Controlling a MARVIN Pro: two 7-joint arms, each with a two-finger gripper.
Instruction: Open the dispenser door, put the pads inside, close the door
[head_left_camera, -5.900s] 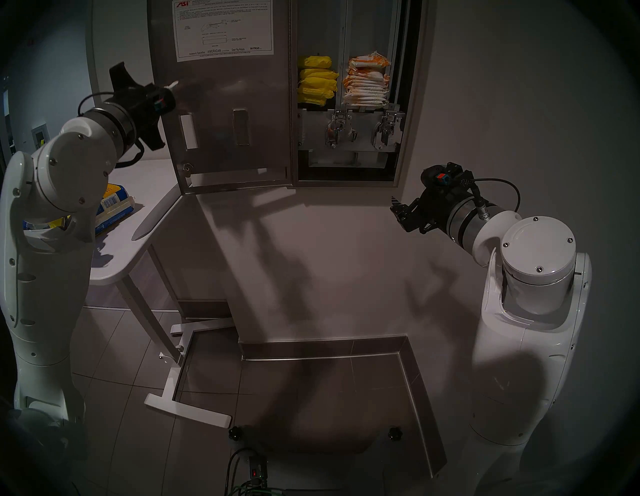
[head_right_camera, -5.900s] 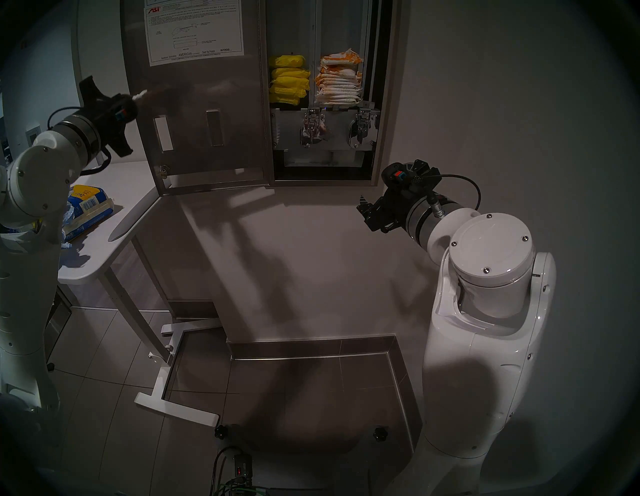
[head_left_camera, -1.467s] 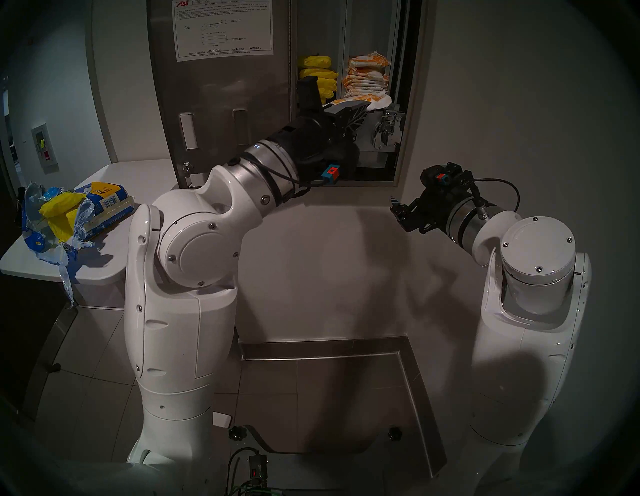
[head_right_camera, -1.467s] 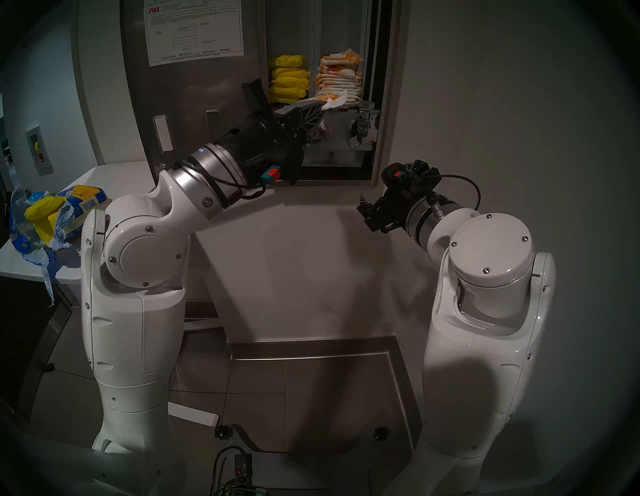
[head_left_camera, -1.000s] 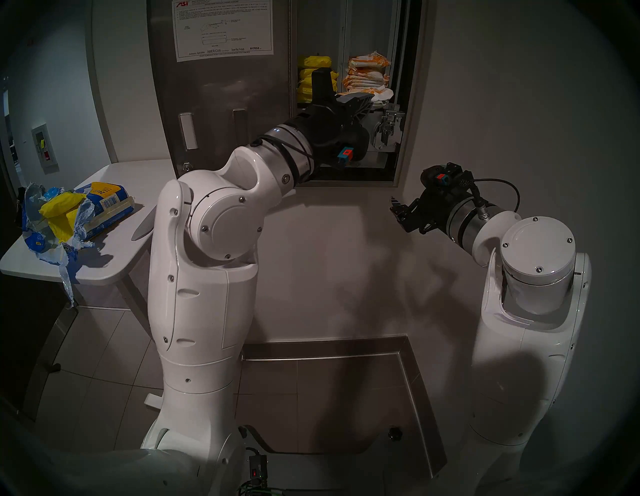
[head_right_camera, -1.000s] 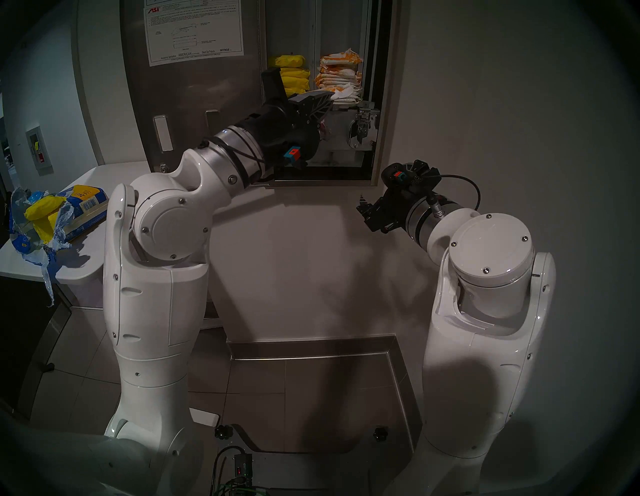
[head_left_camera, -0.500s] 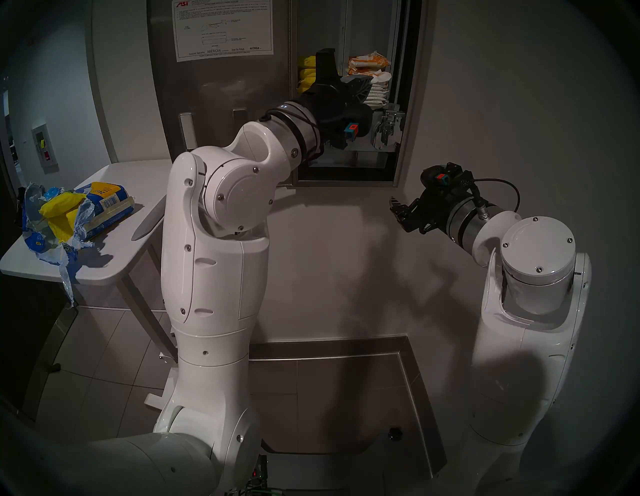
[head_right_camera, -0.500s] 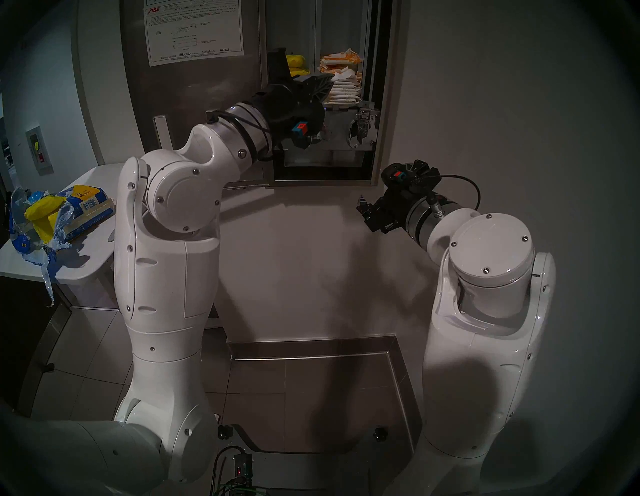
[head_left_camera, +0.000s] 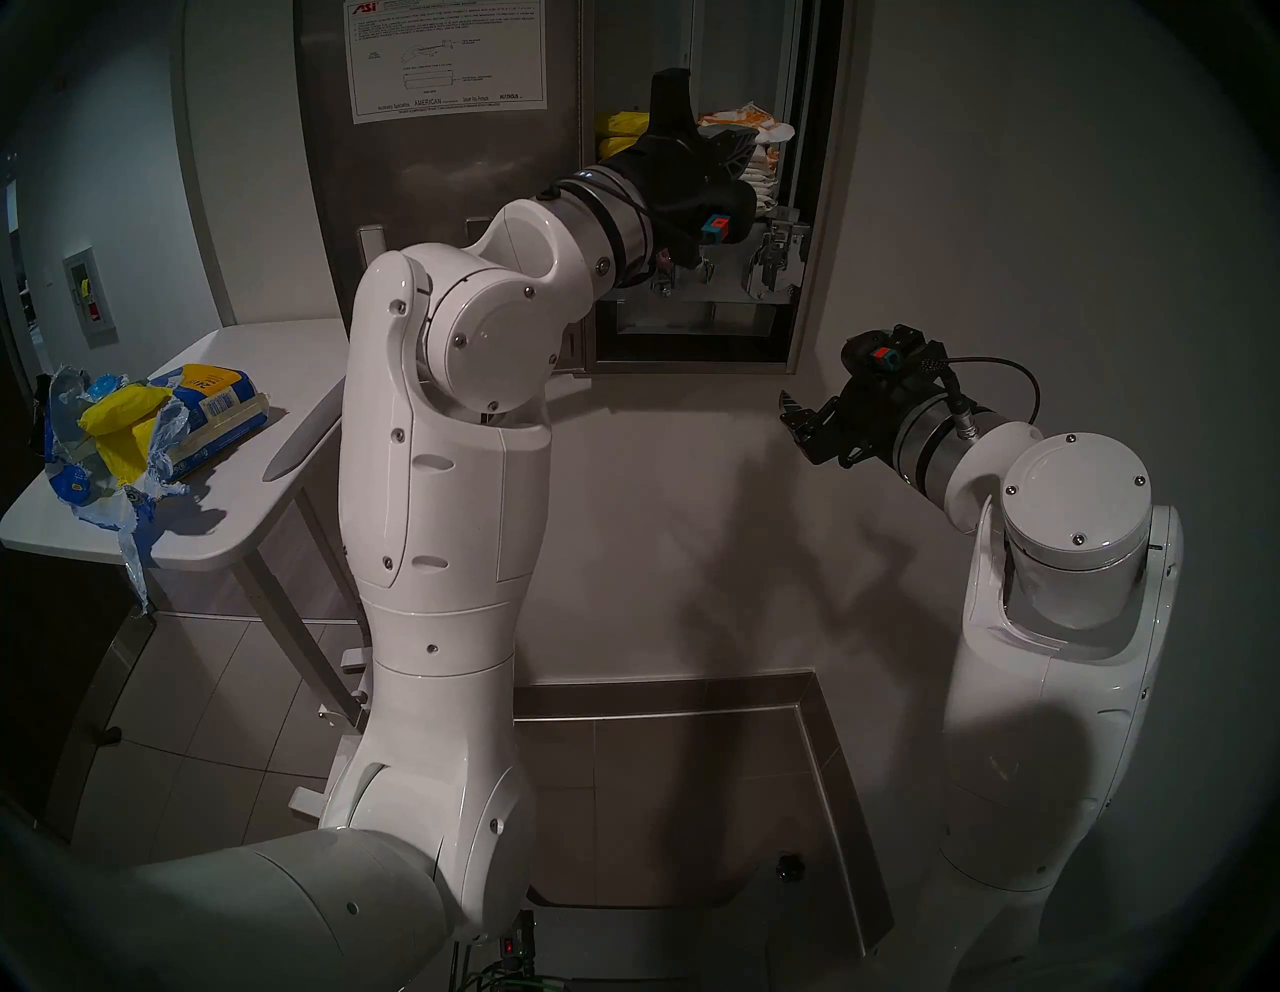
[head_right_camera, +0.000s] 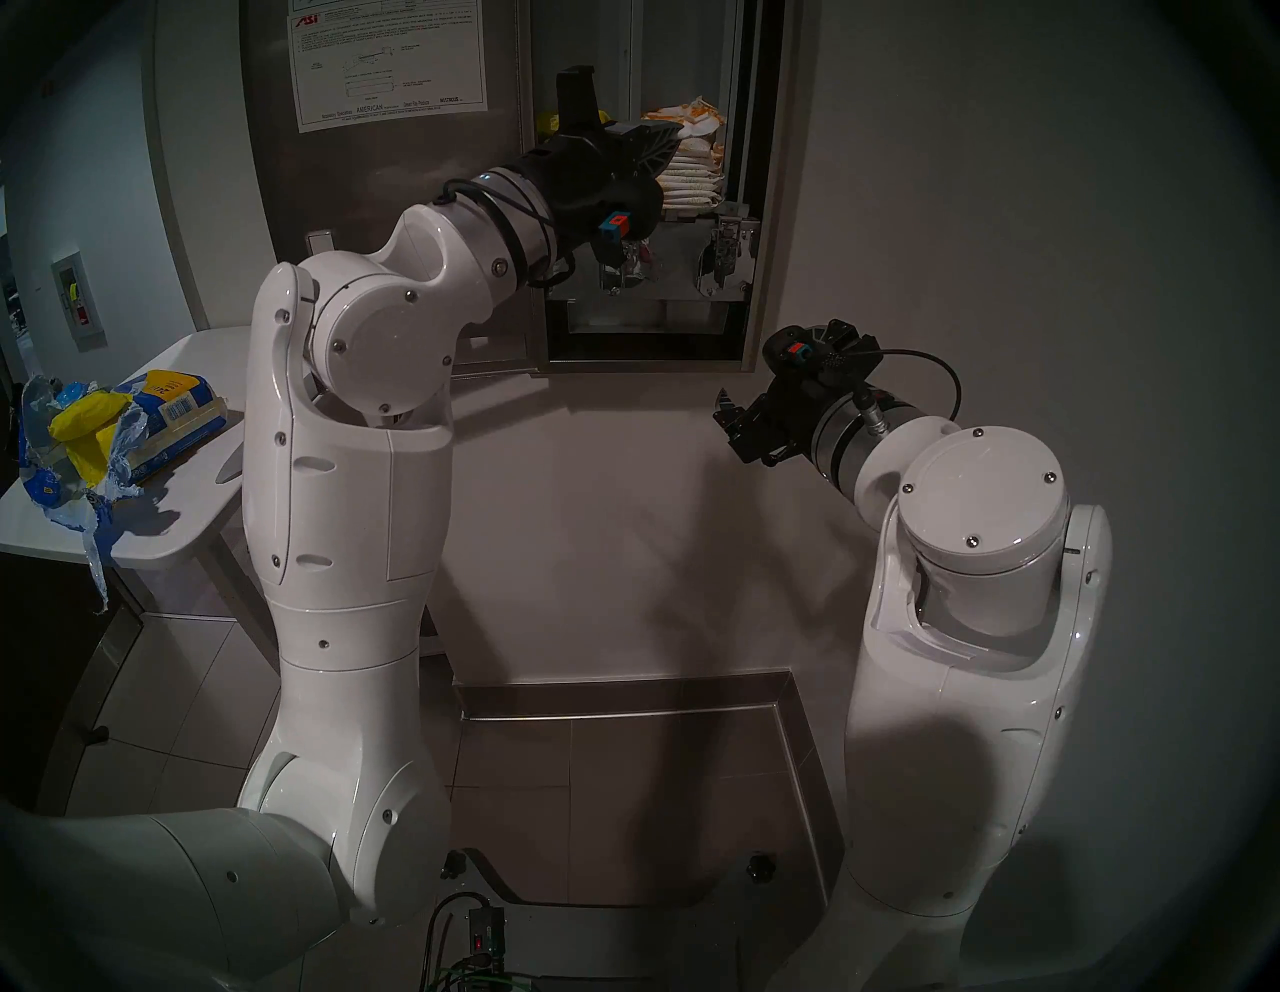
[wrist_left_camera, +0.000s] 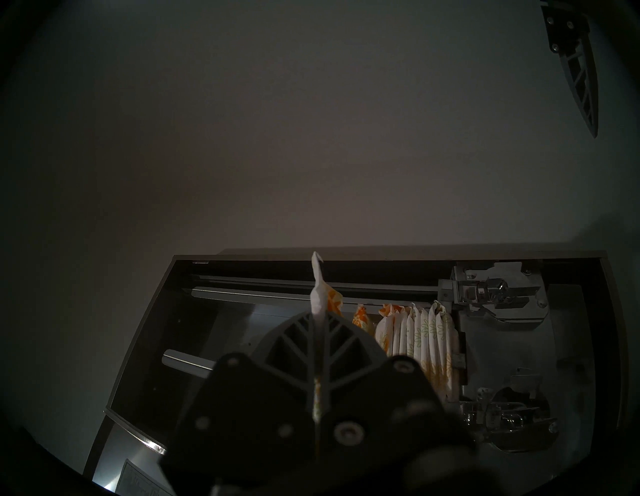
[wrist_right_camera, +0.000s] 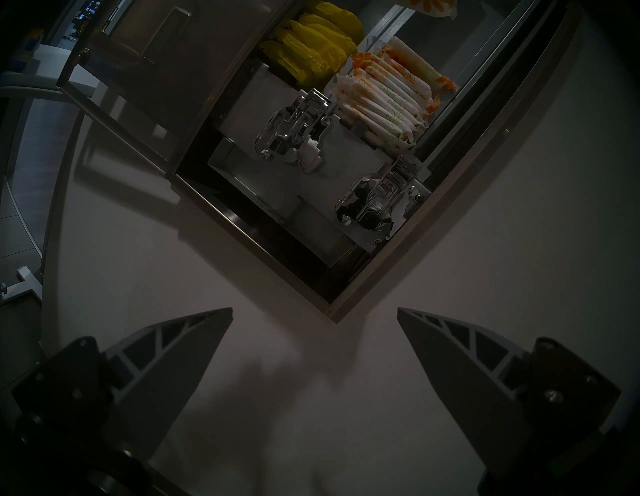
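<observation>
The dispenser door stands swung open to the left, its white instruction sheet facing me. In the cabinet's right compartment lies a stack of pads in white, orange-flowered wrappers. My left gripper is shut on one such pad, held flat near the top of that stack, in front of the right compartment. My right gripper hangs open and empty below the cabinet's lower right corner.
Yellow wrapped packets fill the left compartment. Two chrome lever mechanisms sit below the stacks. A white table at the left carries a torn blue-and-yellow bag. A plain wall runs below the cabinet.
My left arm has lifted the held pad from the foot of the stack up to its top. The right arm has stayed still.
</observation>
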